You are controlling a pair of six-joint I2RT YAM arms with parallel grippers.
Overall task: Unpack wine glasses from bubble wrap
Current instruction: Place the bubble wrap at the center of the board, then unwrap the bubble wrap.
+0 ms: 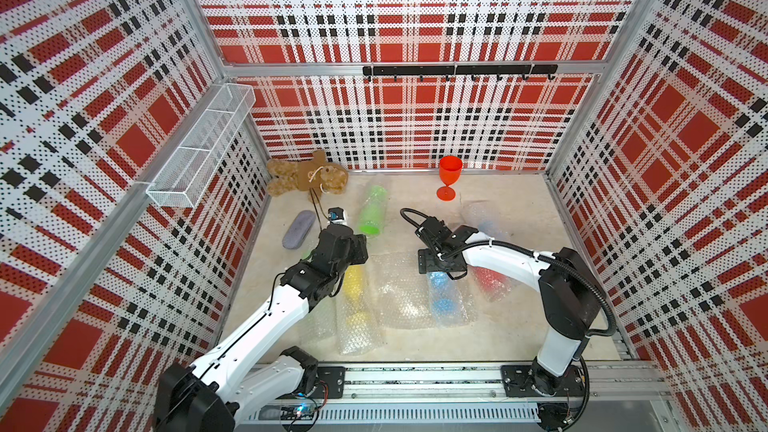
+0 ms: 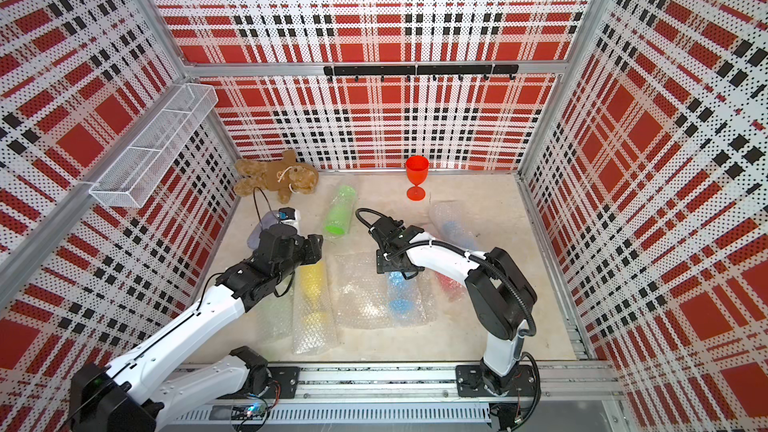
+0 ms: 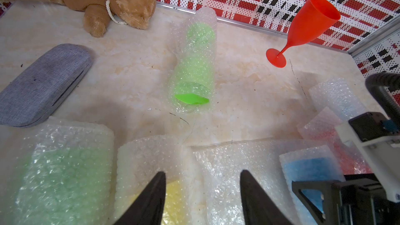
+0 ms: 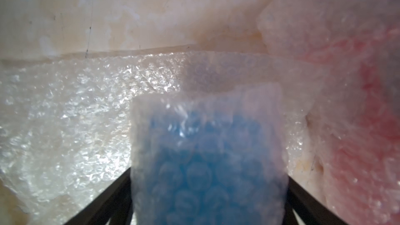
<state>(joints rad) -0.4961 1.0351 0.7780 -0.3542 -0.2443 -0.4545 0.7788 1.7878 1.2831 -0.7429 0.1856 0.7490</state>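
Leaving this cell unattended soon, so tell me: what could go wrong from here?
1. The right gripper straddles the blue wrapped glass; closing might pinch only slippery wrap, or drag along the loose sheet lying against it.
2. The red glass stands upright, unwrapped, at the back; a wide swing could topple it.

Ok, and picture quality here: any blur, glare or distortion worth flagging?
Right wrist view: soft throughout, the wrapped blue goblet too close to focus. Left wrist view: sharp, glints on the bubble wrap sheet, red goblet skewed by the wide lens. Both top views: evenly lit, plaid walls splayed by the wide angle.
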